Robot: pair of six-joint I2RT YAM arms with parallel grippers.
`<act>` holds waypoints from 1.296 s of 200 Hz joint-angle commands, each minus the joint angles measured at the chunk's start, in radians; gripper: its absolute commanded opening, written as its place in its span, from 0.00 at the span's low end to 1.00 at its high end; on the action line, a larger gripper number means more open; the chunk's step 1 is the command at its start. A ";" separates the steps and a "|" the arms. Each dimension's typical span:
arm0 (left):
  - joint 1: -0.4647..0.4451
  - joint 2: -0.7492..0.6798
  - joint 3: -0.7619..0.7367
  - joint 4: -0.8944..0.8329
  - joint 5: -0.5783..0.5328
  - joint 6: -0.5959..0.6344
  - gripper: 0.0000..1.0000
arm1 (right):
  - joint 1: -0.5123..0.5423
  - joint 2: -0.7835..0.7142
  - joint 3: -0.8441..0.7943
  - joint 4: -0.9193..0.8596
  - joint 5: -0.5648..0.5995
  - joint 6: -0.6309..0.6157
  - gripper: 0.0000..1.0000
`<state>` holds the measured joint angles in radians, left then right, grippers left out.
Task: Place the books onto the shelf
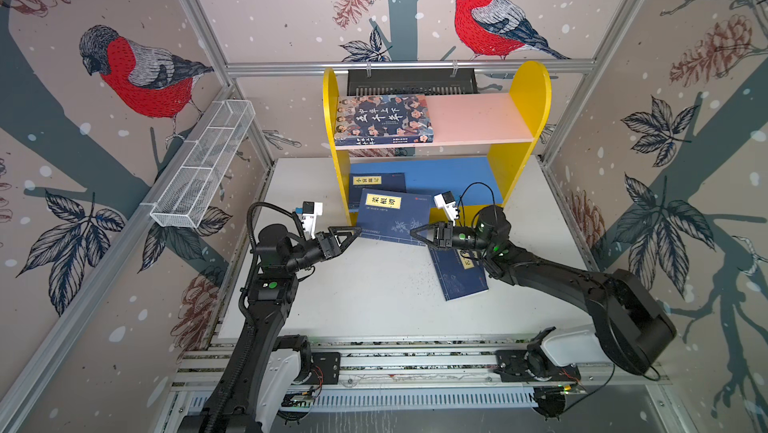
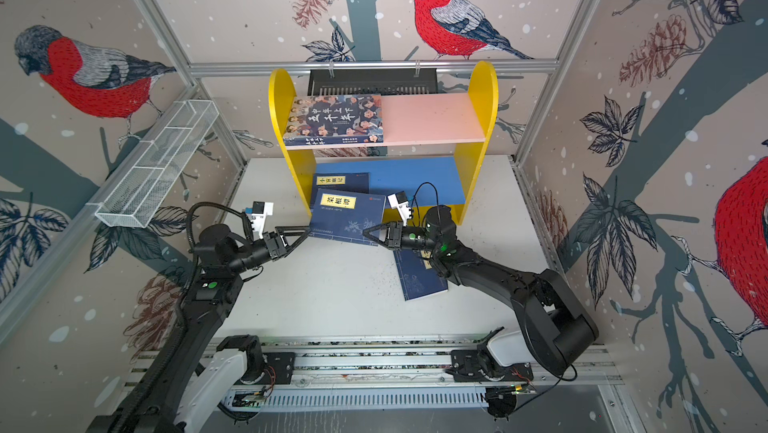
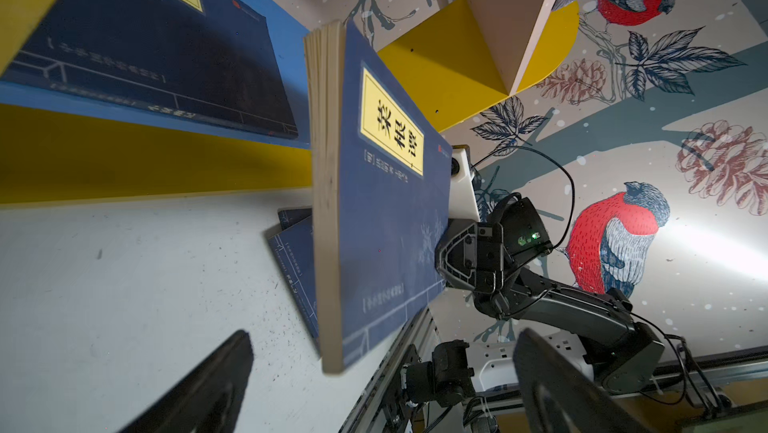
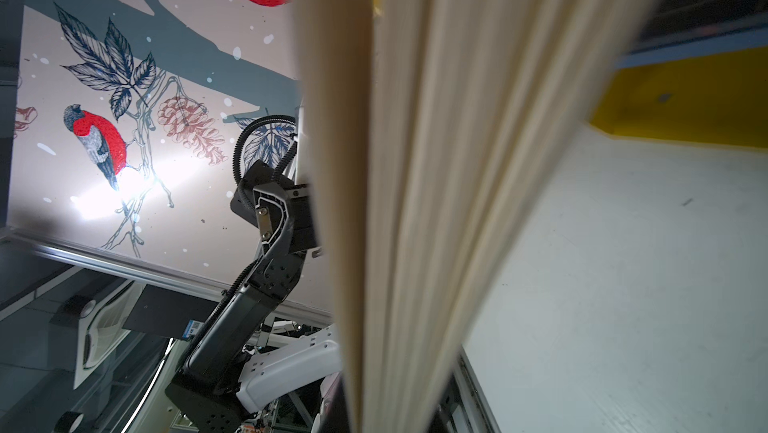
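Top view | shelf: illustrated book, navy book | left end effector released | right end effector grasping paperback

Wire mesh tray: white, long, slanted along the left wall.
Slotted basket: black, hung on the far rail, apparently by two clips.
Table: white, speckled with dark flecks.
Wallpaper: showed red-breasted birds, pinecones, leaves.

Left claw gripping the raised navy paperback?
No, the left claw stands open, not touching the raised navy paperback; the right claw holds it.
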<state>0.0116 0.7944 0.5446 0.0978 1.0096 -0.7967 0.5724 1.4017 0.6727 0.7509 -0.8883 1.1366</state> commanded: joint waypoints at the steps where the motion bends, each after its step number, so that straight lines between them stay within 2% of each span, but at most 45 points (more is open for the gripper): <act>1: 0.004 -0.006 0.090 -0.243 -0.091 0.236 0.98 | -0.056 -0.006 0.030 -0.099 -0.075 -0.089 0.00; 12: 0.005 -0.002 0.138 -0.309 -0.125 0.324 0.98 | -0.088 -0.003 0.048 -0.135 -0.094 -0.114 0.00; 27: 0.004 0.000 0.178 -0.350 -0.151 0.375 0.98 | -0.125 0.008 0.083 -0.208 -0.113 -0.162 0.00; 49: 0.004 0.002 0.188 -0.328 -0.106 0.366 0.98 | -0.170 0.044 0.142 -0.310 -0.125 -0.232 0.00; 110: 0.004 0.013 0.187 -0.293 -0.092 0.372 0.97 | -0.234 0.194 0.261 -0.335 -0.197 -0.258 0.00; 146: 0.005 0.012 0.182 -0.275 -0.071 0.371 0.97 | -0.243 0.287 0.391 -0.454 -0.213 -0.329 0.01; 259: 0.004 0.023 0.133 -0.218 -0.034 0.347 0.96 | -0.201 0.586 0.773 -0.621 -0.268 -0.367 0.01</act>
<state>0.0151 0.8154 0.6746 -0.1642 0.9550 -0.4488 0.3580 1.9533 1.3945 0.1646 -1.1172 0.8078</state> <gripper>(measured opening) 0.963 0.122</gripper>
